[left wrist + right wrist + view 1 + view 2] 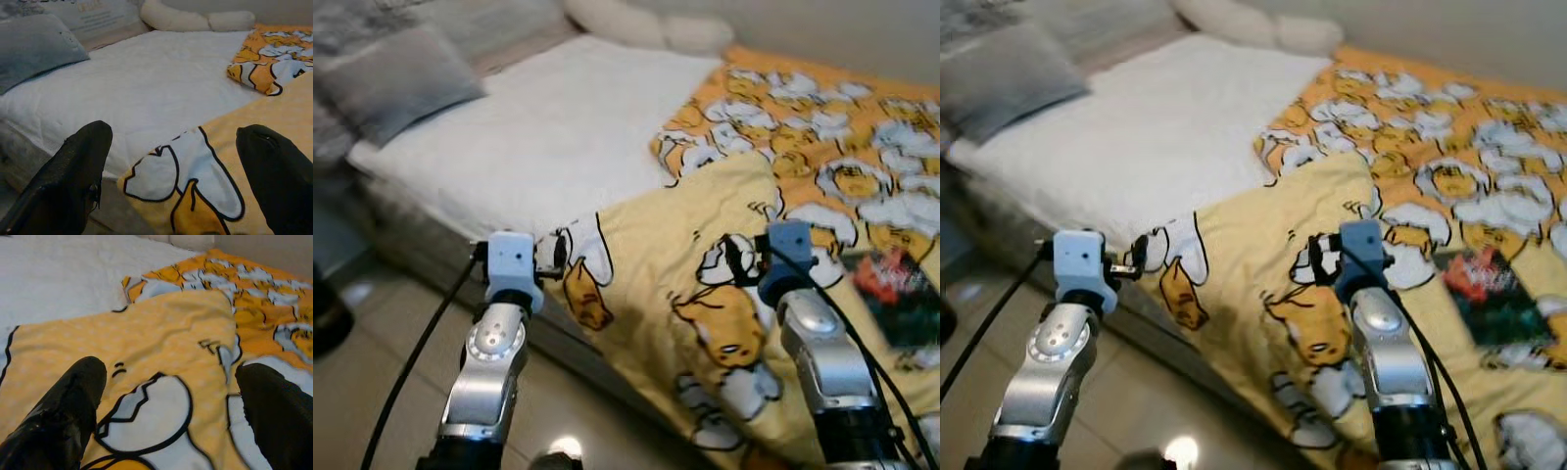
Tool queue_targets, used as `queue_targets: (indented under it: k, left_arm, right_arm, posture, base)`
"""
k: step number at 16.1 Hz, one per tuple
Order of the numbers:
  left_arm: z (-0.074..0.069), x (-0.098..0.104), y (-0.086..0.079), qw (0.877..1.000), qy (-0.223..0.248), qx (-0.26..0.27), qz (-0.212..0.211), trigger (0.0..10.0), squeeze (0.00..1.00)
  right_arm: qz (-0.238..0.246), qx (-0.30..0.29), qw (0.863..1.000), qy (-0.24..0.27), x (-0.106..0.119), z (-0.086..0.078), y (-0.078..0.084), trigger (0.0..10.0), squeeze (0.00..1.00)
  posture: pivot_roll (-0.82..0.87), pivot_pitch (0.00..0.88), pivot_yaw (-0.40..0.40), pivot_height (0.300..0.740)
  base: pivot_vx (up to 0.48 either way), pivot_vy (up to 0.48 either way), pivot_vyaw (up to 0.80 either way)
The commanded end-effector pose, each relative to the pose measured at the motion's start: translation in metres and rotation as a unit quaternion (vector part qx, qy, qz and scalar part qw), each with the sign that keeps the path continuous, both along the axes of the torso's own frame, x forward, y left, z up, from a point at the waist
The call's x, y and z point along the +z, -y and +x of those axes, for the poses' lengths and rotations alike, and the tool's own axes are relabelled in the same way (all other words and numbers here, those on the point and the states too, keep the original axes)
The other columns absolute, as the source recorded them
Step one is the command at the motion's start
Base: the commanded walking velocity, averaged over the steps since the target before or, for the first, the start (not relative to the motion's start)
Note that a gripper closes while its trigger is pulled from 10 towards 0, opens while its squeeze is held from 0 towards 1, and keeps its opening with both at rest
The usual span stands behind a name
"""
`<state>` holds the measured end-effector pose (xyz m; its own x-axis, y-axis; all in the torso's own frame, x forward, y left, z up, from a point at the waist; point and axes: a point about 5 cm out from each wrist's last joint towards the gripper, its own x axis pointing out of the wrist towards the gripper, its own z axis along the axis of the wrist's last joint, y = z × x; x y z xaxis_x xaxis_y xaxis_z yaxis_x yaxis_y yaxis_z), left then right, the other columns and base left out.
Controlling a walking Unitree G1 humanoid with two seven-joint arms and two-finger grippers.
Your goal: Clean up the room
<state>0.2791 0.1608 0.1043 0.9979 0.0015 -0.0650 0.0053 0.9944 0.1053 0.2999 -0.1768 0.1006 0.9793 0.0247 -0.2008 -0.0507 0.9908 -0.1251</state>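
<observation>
A yellow cartoon-print blanket [656, 245] lies rumpled over the near right part of the bed, with an orange patterned fold [803, 117] behind it. Its corner hangs over the bed's front edge. My left gripper [553, 257] hovers at that corner, open, with nothing between its fingers [83, 161]. My right gripper [739, 259] is open too, held just above the blanket's middle [166, 333]. The bare white sheet [558, 137] covers the left half of the bed.
A grey pillow [396, 83] lies at the bed's far left and a long white bolster [646, 24] at its head. A dark book [896, 294] rests on the blanket at the right. Tiled floor [372, 362] runs along the bed's front, with a dark object [328, 313] at far left.
</observation>
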Motion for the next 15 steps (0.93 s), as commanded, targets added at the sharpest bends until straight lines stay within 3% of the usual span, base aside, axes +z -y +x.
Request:
queue_targets:
  k: [1, 15]
  left_arm:
    - [0.0011, 0.0018, -0.0027, 1.000, 0.002, 0.003, 0.007, 10.0, 0.50]
    - [-0.0015, -0.0002, -0.0019, 1.000, 0.000, 0.000, 0.007, 10.0, 0.50]
  right_arm:
    - [0.000, -0.001, 1.000, 0.001, 0.0006, -0.0003, -0.0010, 10.0, 0.00]
    - [-0.006, 0.017, 1.000, -0.011, -0.0059, -0.0024, -0.0055, 10.0, 0.00]
  posture:
    - [-0.03, 0.000, 0.004, 0.740]
    - [-0.03, 0.000, 0.003, 0.740]
  base:
    - [0.000, -0.465, 0.00]
    - [0.000, -0.461, 0.00]
